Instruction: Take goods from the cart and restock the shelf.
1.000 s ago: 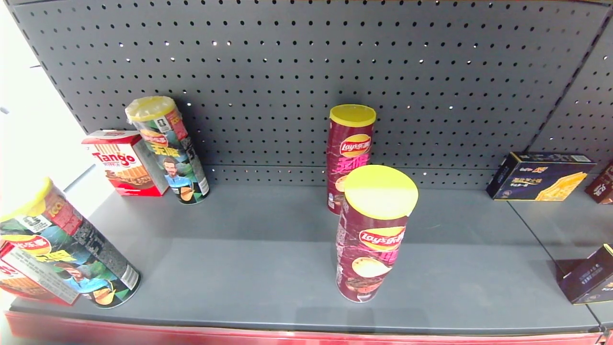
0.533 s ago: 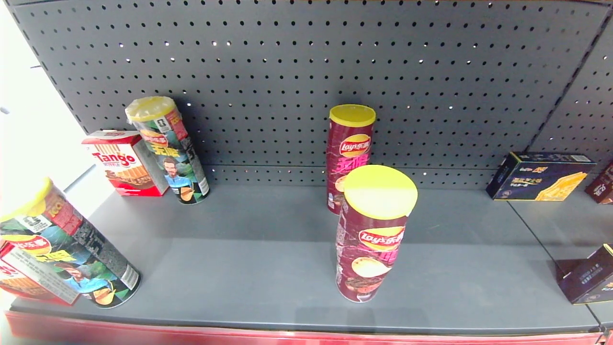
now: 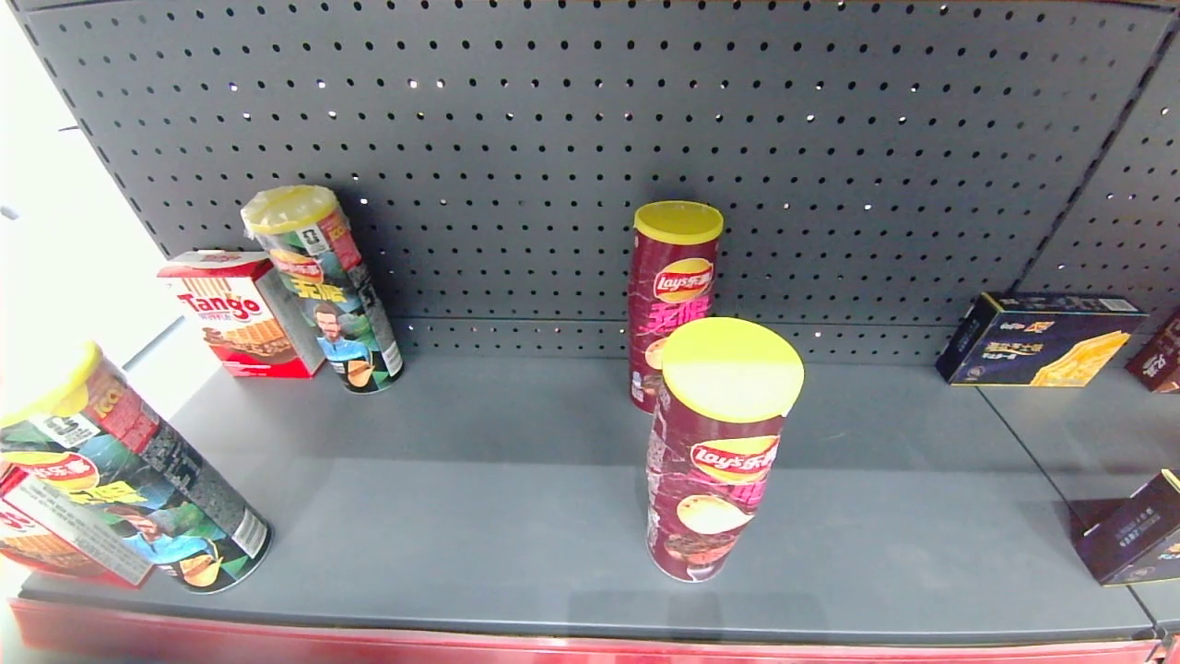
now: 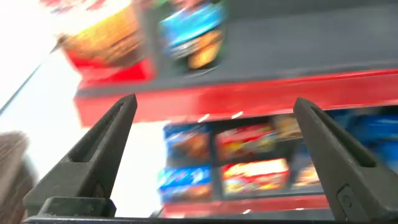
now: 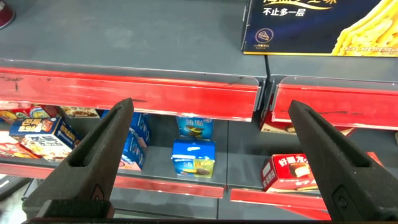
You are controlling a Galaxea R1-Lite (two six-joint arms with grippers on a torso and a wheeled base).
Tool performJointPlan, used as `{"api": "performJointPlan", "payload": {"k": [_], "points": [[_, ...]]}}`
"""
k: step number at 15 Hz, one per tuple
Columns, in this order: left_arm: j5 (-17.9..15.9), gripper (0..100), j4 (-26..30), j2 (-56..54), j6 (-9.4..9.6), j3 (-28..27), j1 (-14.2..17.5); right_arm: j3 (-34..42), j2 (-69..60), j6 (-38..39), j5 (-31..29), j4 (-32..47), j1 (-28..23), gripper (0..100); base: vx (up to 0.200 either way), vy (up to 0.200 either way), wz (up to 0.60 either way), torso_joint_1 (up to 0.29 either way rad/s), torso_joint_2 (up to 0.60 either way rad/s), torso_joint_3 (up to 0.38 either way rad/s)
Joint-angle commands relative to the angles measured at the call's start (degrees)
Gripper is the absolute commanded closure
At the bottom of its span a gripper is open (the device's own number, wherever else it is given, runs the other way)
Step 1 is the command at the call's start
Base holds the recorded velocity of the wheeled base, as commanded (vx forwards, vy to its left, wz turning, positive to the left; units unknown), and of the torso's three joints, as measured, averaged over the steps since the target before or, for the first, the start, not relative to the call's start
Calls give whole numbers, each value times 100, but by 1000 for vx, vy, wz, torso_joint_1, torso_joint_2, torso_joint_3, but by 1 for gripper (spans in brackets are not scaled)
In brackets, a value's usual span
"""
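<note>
Now shelf point(image 3: 479, 516): two maroon cans point(image 3: 714, 480), two green cans point(image 3: 332, 304); left gripper point(image 4: 214, 102), right gripper point(image 5: 211, 104) spread.

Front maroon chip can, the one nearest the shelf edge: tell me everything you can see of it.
The front maroon chip can stands upright near the front edge of the grey shelf. It is a tall cylinder, seemingly printed cardboard, dark red with pink lettering, a logo badge and chip pictures. A flat yellow lid, plastic by its look, closes the top. Only the shelf touches it, under its base. A matching can stands apart behind it, by the pegboard.
</note>
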Motion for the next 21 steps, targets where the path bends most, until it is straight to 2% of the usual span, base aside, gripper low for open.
{"api": "performJointPlan", "payload": {"k": [1,4,8,9,10,11,13,17,21], "points": [[-34,0,50,46,-10,-22,7,1,9,2,1,2,2,0,0,0,0,0,0,0],[-192,0,-56,11,-98,30,-29,1,9,-7,10,11,2,0,0,0,0,0,0,0],[-201,0,-56,11,-115,13,-29,-8,9,-121,10,-7,-7,0,0,0,0,0,0,0],[-227,0,-29,54,-168,4,-37,-992,844,-165,-78,-191,-24,0,0,0,0,0,0,0],[-253,0,-29,54,-221,4,-37,-1651,2189,-200,-52,-244,63,0,0,0,0,0,0,0],[-262,0,-29,54,-221,4,-37,-1818,2523,-244,19,-402,125,0,0,0,0,0,0,0],[-245,0,-29,28,-229,4,-20,-2231,3341,-349,318,-710,696,0,0,0,0,0,0,0],[-245,0,-29,28,-238,4,-29,-3014,4712,-393,344,-824,1812,0,0,0,0,0,0,0],[-236,0,-29,19,-256,4,-29,-3392,5573,-903,353,-842,2173,0,0,0,0,0,0,0]]}}
